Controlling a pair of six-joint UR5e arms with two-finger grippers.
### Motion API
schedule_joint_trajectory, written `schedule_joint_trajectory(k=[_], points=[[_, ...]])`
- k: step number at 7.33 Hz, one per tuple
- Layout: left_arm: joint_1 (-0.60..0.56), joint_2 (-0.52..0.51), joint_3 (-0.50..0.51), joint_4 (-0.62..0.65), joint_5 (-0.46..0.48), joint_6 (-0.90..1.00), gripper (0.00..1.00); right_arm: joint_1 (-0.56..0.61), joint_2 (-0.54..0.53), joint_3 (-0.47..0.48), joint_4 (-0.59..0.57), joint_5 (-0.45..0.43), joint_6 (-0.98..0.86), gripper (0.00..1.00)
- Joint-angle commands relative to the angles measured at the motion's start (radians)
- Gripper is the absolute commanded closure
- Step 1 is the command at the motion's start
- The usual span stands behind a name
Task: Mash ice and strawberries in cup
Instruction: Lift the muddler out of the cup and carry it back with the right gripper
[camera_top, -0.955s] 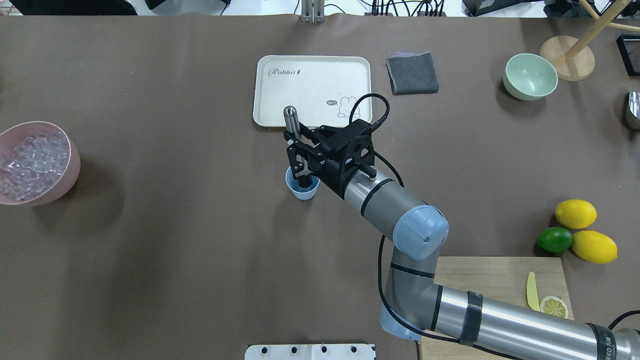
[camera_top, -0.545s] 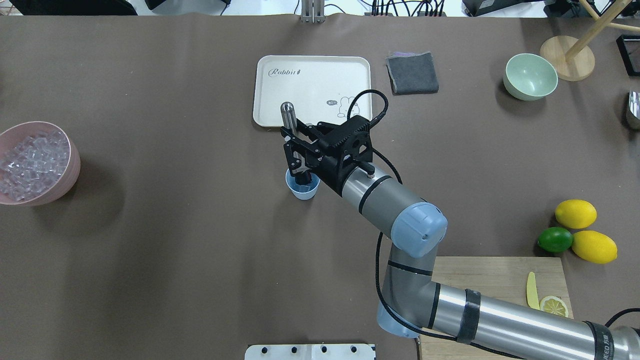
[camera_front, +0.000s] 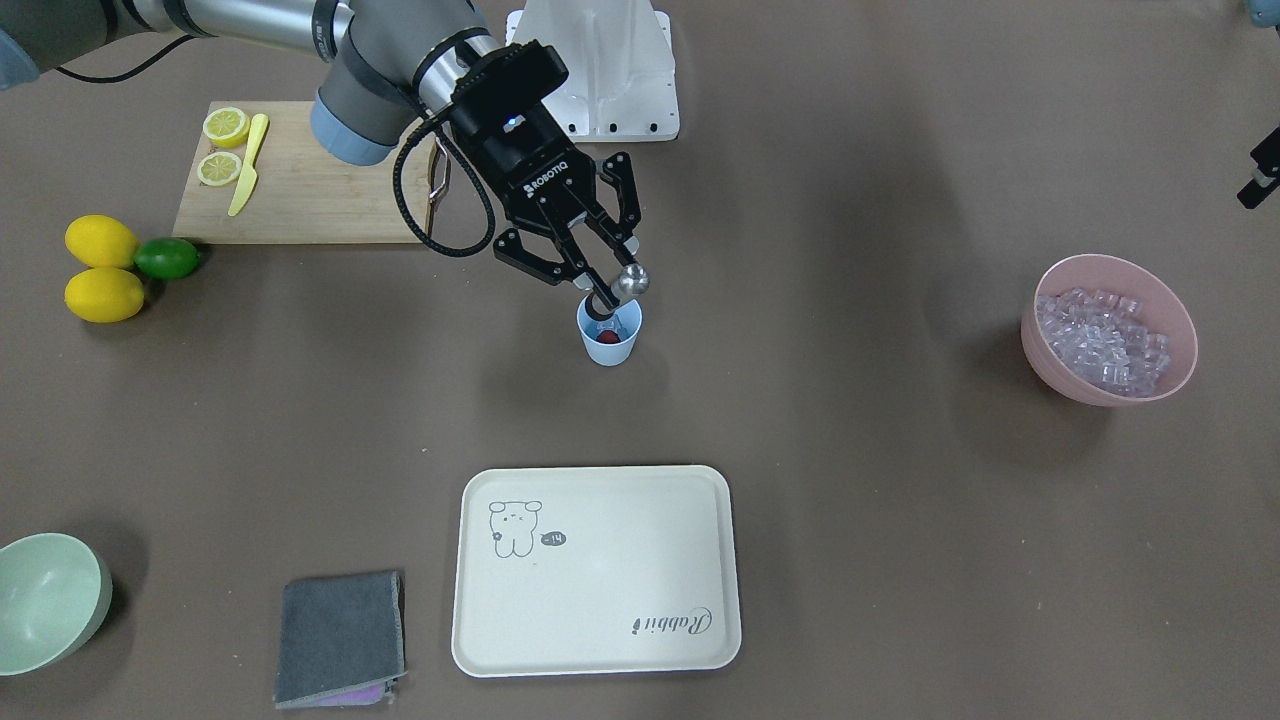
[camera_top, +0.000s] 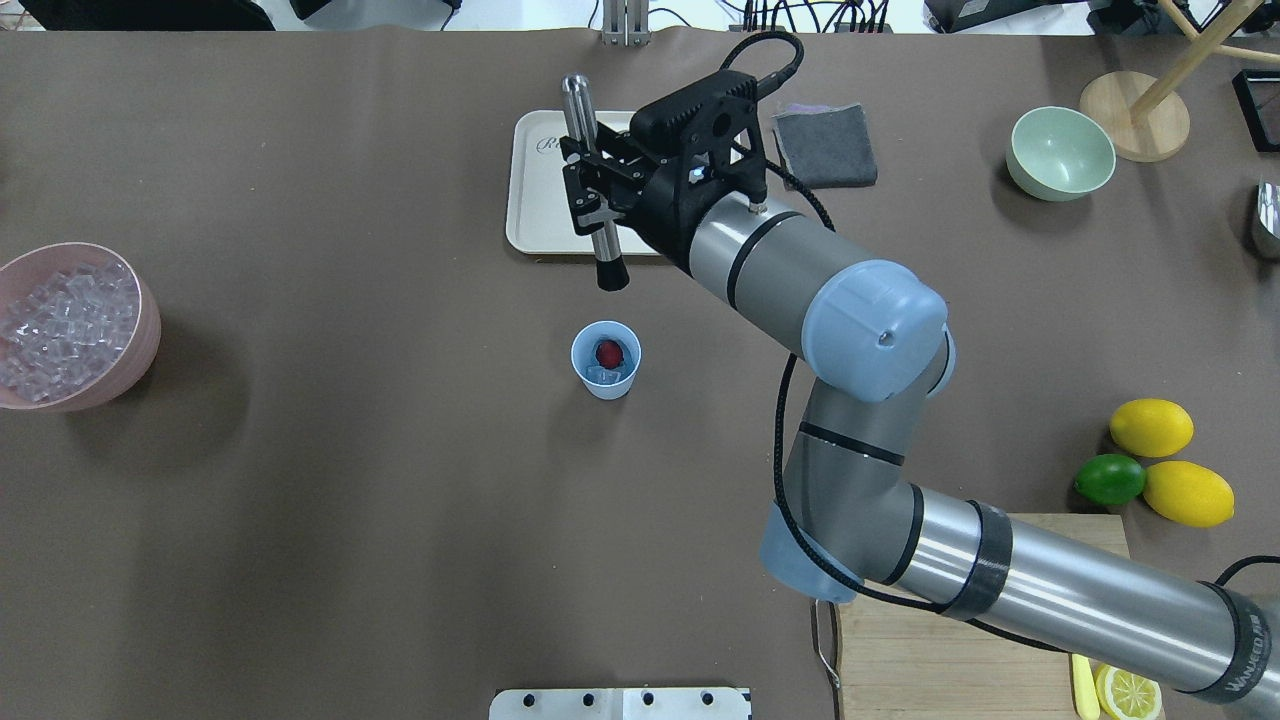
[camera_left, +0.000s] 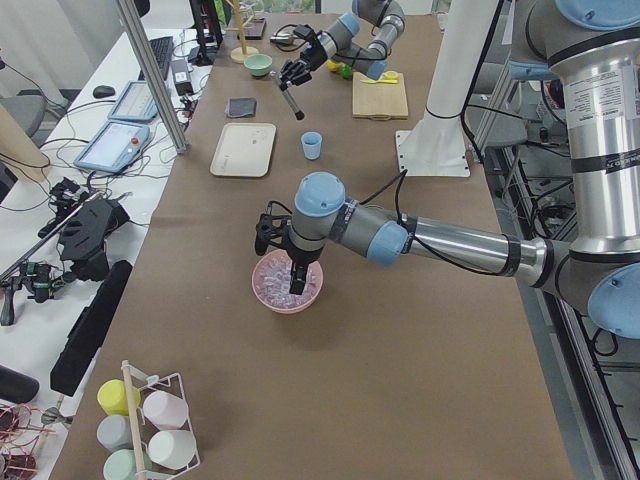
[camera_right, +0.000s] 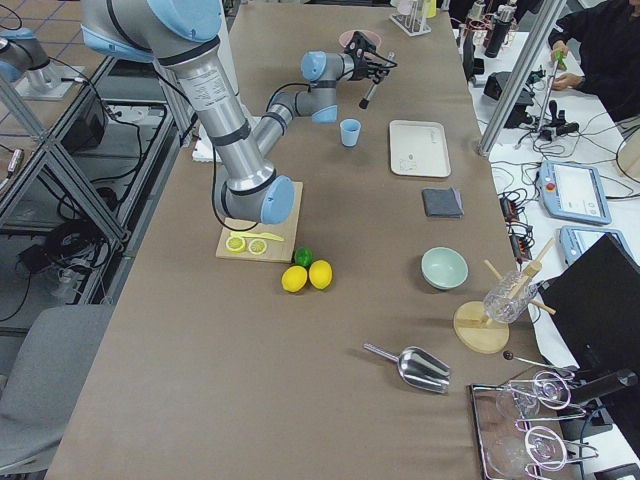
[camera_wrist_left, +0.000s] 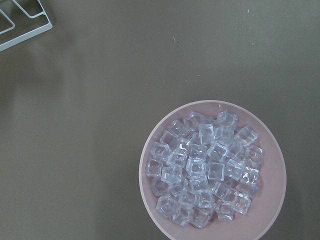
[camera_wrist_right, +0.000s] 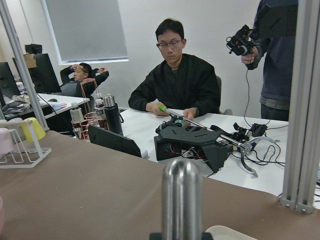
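Observation:
The light-blue cup (camera_top: 605, 384) stands mid-table with the red strawberry (camera_top: 608, 352) and some ice (camera_top: 598, 376) inside; it also shows in the front view (camera_front: 609, 345). My right gripper (camera_top: 592, 195) is shut on a steel muddler (camera_top: 603, 235) with a black tip, held tilted well above the table, between the cup and the tray. More ice (camera_wrist_left: 202, 167) fills the pink bowl (camera_top: 148, 330). My left gripper (camera_left: 295, 280) hangs over that bowl, and I cannot tell whether it is open or shut.
A cream tray (camera_top: 535, 215) lies beyond the cup, partly under my right arm. A grey cloth (camera_top: 825, 150), a pale green bowl (camera_top: 1060, 152) and a wooden stand (camera_top: 1135, 115) sit at the far right. Lemons (camera_top: 1150, 427), a lime (camera_top: 1108, 479) and a cutting board (camera_top: 960, 680) lie near right.
My right gripper has lifted the muddler out of the cup and carried it up and away toward the tray. The strawberry and ice in the cup now show.

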Motion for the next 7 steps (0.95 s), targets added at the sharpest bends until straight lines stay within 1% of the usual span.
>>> schedule_joint_trajectory(k=[1,2,3,4,5,6,7], points=[[-0.017,0.053,-0.041,-0.004,0.001,0.0,0.02,0.162,-0.063,0.05,-0.17,0.234,0.127,1.0],[-0.022,0.063,-0.057,-0.004,0.001,0.0,0.02,0.283,-0.086,0.073,-0.313,0.433,0.14,1.0],[-0.023,0.084,-0.071,-0.004,0.001,0.0,0.02,0.375,-0.155,0.07,-0.349,0.576,0.13,1.0],[-0.023,0.089,-0.075,-0.006,0.001,0.0,0.02,0.435,-0.216,0.062,-0.351,0.648,0.127,1.0],[-0.028,0.089,-0.078,-0.006,0.001,0.0,0.02,0.471,-0.238,0.006,-0.351,0.685,0.127,1.0],[-0.029,0.089,-0.078,-0.006,0.001,0.0,0.02,0.477,-0.241,-0.085,-0.351,0.751,0.136,1.0],[-0.029,0.089,-0.078,-0.006,0.003,0.0,0.02,0.474,-0.273,-0.167,-0.348,0.785,0.121,1.0]])
